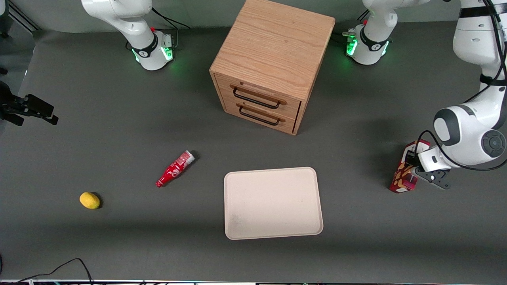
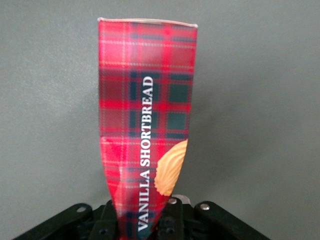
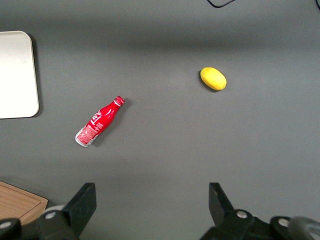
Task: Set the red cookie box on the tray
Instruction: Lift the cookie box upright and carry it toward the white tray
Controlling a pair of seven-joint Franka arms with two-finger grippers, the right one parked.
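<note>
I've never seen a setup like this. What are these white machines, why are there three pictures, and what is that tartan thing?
The white machines are two robot arms. One picture looks down on the table from the front; the other two come from cameras on the arms' wrists. The working arm's gripper is at its end of the table, shut on the red cookie box, the tartan shortbread carton seen close up. It should go on the tray, nearer the front camera than the wooden drawer cabinet. A small red bottle and a yellow lemon-like fruit lie toward the parked arm's end.
</note>
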